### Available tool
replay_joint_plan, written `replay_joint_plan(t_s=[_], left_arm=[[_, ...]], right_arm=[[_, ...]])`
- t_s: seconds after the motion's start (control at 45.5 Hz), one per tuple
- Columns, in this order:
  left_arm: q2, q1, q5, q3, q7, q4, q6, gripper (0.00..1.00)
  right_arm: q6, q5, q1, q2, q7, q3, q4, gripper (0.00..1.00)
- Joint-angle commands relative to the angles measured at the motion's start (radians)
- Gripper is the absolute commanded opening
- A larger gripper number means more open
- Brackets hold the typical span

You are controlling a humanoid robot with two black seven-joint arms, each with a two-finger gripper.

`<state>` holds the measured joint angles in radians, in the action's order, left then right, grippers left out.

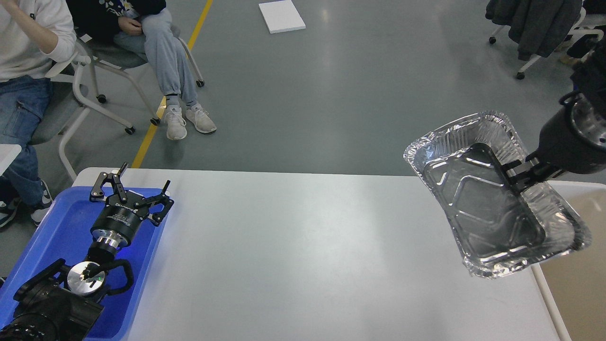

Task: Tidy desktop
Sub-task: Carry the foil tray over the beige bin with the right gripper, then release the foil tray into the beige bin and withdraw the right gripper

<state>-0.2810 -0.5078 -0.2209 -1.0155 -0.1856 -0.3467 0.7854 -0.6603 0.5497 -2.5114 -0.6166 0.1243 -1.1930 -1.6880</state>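
The desktop (303, 255) is a wide white-grey tabletop that fills the lower view. My right gripper (517, 176) is shut on the right rim of a crumpled silver foil tray (487, 213) and holds it tilted in the air over the desktop's right end. My left gripper (130, 189) is open and empty, hovering over the blue plastic tray (61, 237) at the desktop's left end.
A beige bin with a white rim (575, 255) stands just past the right edge of the desktop. Two seated people (28, 57) on wheeled chairs are at the back left. A white board (281, 16) lies on the floor.
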Motion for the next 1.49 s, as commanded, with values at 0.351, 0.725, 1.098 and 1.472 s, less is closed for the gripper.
replay_joint_plan(t_s=[0.351,0.725,1.098,1.472], left_arm=[[0.0,0.0,0.0,0.0,0.0,0.0,0.0,1.0],[0.0,0.0,0.0,0.0,0.0,0.0,0.0,1.0],[-0.001,0.0,0.0,0.0,0.0,0.0,0.0,1.0],[-0.001,0.0,0.0,0.0,-0.002,0.0,0.0,1.0]], right_arm=[[0.025,0.15,0.15,-0.256,0.001,-0.102,0.18,0.0],[0.077,0.233,0.336,-0.402,0.001,-0.082,0.356,0.0],[0.2,0.234,0.756,-0.431,0.0,0.105,0.577,0.0],[0.333,0.234,1.135,-0.41,0.0,0.322,0.809,0.0]])
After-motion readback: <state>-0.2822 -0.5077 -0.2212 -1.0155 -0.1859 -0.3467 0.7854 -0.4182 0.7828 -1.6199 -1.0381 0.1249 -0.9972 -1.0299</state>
